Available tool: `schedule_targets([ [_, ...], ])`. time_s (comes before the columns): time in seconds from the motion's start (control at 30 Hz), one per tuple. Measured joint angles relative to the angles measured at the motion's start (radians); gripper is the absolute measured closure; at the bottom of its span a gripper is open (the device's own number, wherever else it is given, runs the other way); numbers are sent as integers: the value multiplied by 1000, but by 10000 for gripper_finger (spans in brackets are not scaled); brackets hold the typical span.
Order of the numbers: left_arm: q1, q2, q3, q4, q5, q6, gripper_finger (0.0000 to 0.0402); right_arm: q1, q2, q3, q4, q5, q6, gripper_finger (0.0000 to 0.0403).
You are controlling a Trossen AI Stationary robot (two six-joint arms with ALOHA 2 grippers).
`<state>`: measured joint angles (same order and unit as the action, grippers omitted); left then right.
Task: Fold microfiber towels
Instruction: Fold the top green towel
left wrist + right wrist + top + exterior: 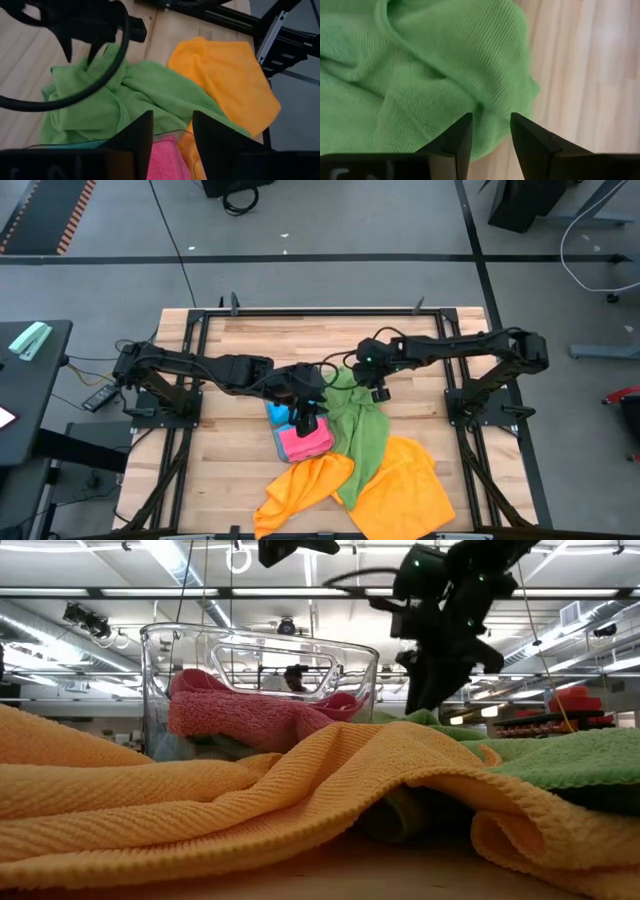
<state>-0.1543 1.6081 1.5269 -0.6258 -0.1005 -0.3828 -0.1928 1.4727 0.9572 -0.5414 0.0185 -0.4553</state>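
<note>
A crumpled green towel [362,435] lies on the wooden table, one end spread over two orange towels [300,485] [405,488]. A pink towel [305,442] and a blue one [277,414] sit in a clear tray [160,670]. My left gripper [308,418] hangs open over the tray, with the pink towel [167,160] below its fingers. My right gripper [380,393] is open and points steeply down at the far right end of the green towel [420,65]. Its fingers stand on either side of a ridge near the towel's edge. My right gripper comes at the green towel from above, slanting. Its open fingertips [462,125] stand close over a fold near the towel's edge [490,107]. I cannot tell whether they touch the cloth. The towel lies slack on the table.
Bare wood [260,345] lies beyond the towels toward the far edge and to the right of the green towel [580,75]. The orange towels [200,790] reach the table's near edge. A black frame [455,395] runs along the table's sides.
</note>
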Motion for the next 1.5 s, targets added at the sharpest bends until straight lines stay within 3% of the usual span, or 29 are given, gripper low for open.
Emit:
schedule_targets([
  [0.3,1,0,0,2,-3,0,269,33,0,-95,130,86,61,262],
  [0.9,1,0,0,2,-3,1,280,54,0,-98,290,120,138,265],
  [1.27,1,0,0,6,-3,-5,277,54,75,-99,371,115,164,326],
  [1.5,-1,0,0,1,-3,-25,286,54,42,-99,347,114,166,391],
])
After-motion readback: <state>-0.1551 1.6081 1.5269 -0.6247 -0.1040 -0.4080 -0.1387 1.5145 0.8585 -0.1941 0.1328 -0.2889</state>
